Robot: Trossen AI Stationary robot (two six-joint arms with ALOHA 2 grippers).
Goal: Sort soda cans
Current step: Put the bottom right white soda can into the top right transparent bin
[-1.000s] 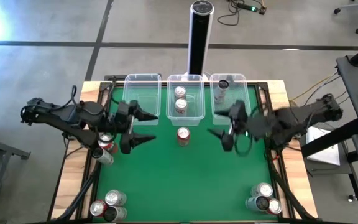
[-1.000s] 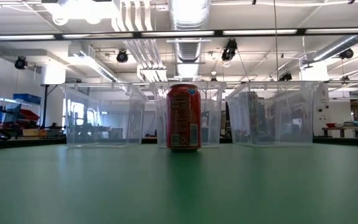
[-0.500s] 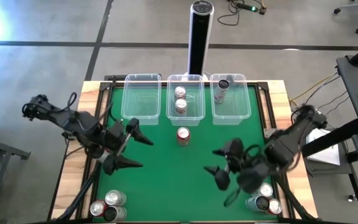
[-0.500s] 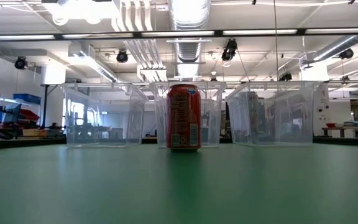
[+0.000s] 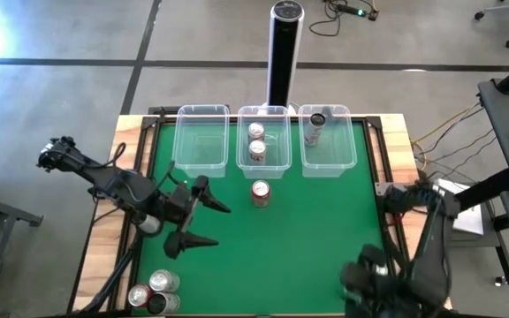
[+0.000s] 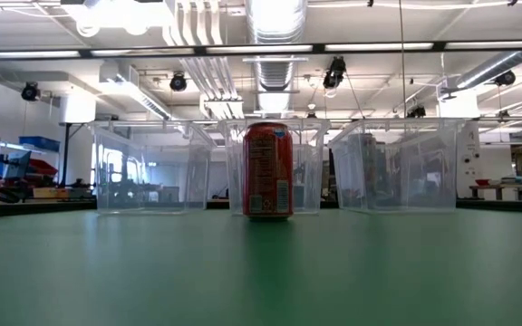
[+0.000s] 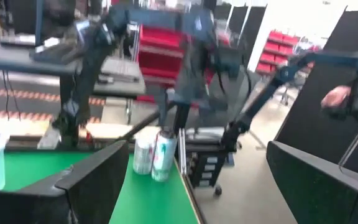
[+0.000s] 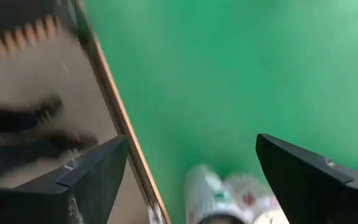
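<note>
Left arm reaches in from the table's left edge; left gripper over the left half, fingers spread wide, empty. Right arm folded at the near right corner; right gripper fingers spread.

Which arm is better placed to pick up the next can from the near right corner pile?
Right. Its open gripper hangs directly over the corner cans, while the left gripper, also open, sits over the mat's left side.

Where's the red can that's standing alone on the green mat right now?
In the high view, the lone red can stands upright near the mat's centre, just in front of the middle clear tub, apart from both arms.
</note>
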